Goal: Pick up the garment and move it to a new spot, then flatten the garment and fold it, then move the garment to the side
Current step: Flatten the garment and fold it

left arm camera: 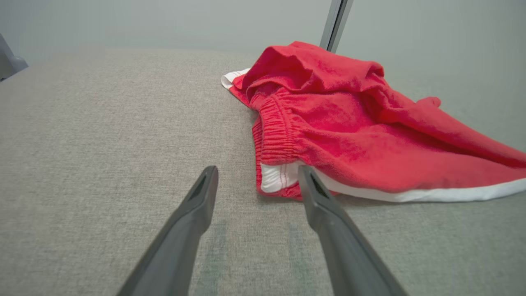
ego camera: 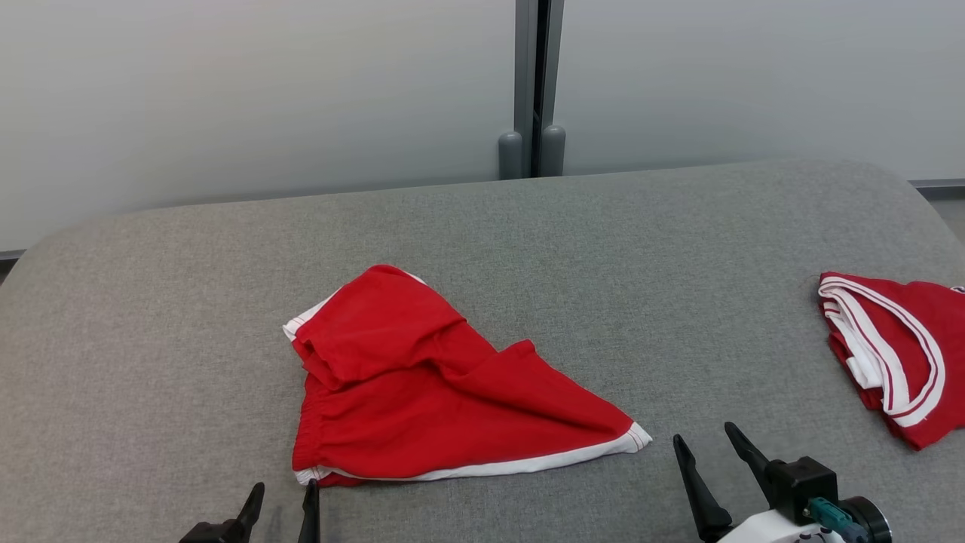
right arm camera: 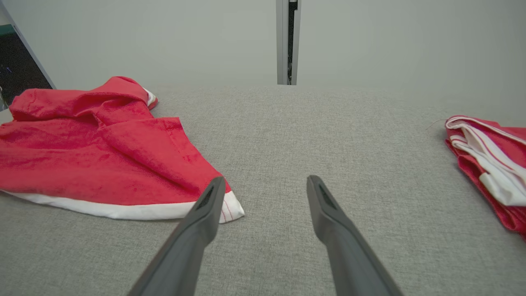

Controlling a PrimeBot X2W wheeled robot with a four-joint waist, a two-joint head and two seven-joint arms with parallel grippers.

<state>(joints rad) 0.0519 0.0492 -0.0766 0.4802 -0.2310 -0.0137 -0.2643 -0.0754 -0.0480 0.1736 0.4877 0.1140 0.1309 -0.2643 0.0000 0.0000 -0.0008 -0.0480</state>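
Left tool (ego camera: 286, 485) wide open, empty, just near of near-left waistband corner of crumpled red cloth shorts with white hem (ego camera: 422, 377); right tool (ego camera: 703, 433) wide open, empty, just right of hem corner. Shorts lie mid grey fabric surface (ego camera: 151, 302). Risk: pinching top layer only, so shorts lift bunched; straying toward folded red-white garment (ego camera: 897, 354) at right

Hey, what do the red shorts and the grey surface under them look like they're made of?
Red shorts: apparently a soft, matte knit, perhaps cotton terry; the nap looks fuzzy and the waistband is gathered. Grey surface: matte, heathered woven upholstery fabric by its fine speckled weave; possibly padded, given the rounded corners.
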